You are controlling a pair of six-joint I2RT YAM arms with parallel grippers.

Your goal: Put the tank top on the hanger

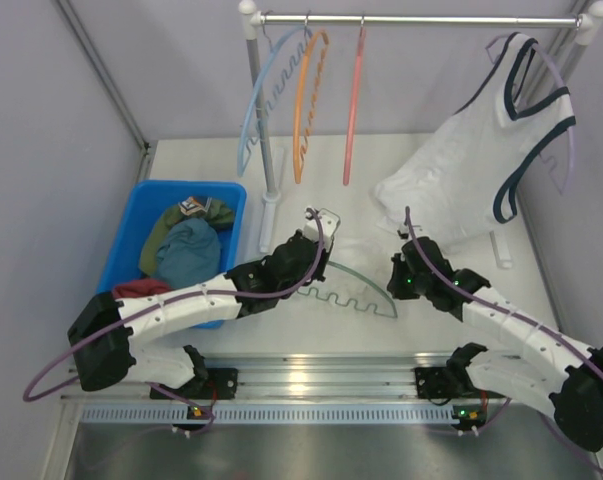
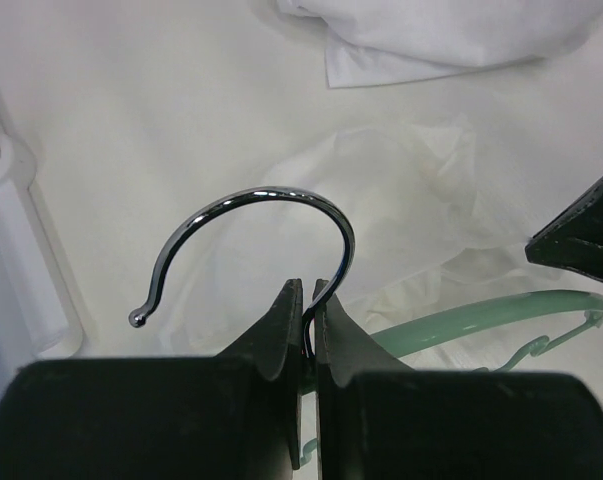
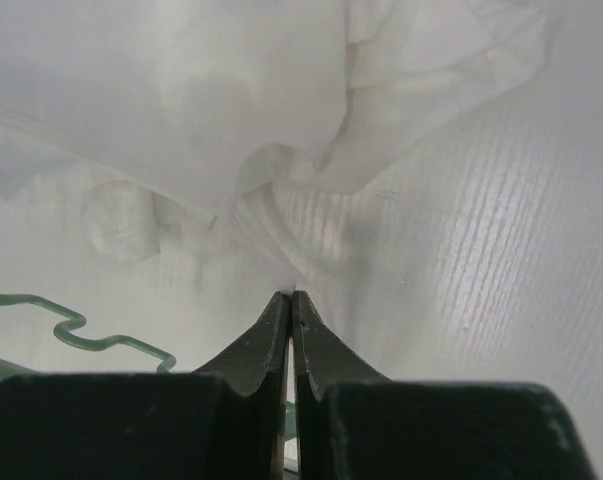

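Top external view: the sage-green hanger (image 1: 356,300) is held up at a tilt, pretty much dead centre over the white tabletop (image 1: 301,332), with the hook end pointing to 11 o'clock and the far tip to 4 o'clock.
Left gripper (image 2: 306,292): clamped tight on the stem of the metal hook (image 2: 271,195). In the left wrist view the hook curls over toward 9 o'clock.
Right gripper (image 3: 290,297): closed, pinching a twisted bit of the tank top (image 3: 271,200) right at its tips.
Tank top: plain white, crumpled on the tabletop at the hanger's 1 o'clock side, with the green arm passing over its edge. From above it's white on white and really hard to pick out.
Wavy edge (image 3: 81,330): at 8 o'clock in the right wrist view, near the fabric.
Background: navy-trimmed top (image 1: 461,170) at 2 o'clock, blue bin (image 1: 181,184) of clothes at 9, and the rail (image 1: 421,18) at 12.
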